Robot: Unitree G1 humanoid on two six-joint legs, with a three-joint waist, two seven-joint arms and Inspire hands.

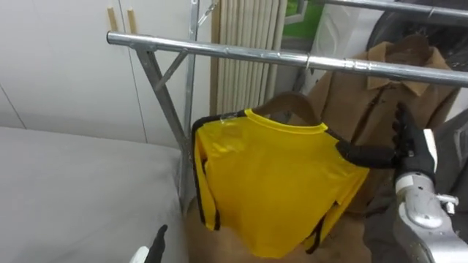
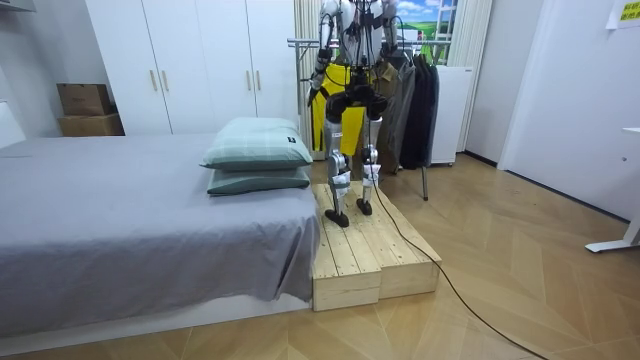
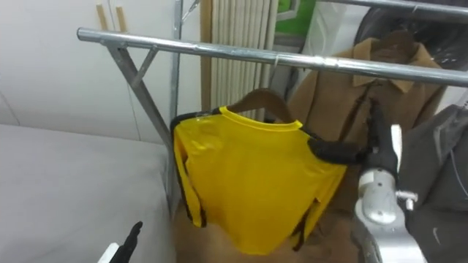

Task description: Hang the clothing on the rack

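Yellow shirt (image 1: 274,183) with dark trim hangs on a wooden hanger (image 1: 292,101) just under the metal rail (image 1: 219,50) of a clothes rack. The hanger's hook seems to sit over the rail. The right hand (image 1: 417,150) is at the shirt's right shoulder. Its fingers (image 1: 365,154) are straight, not clenched, and one dark finger reaches sideways and touches the shoulder seam, while the others point upward. A brown jacket (image 1: 380,102) hangs on another rail, farther back behind this hand. The left hand (image 1: 150,252) shows low at the bottom edge, near the grey bed (image 1: 73,190); if it holds anything, I cannot tell. In the room view the robot stands upright on a wooden platform (image 2: 370,255) beside the bed, facing the rack.
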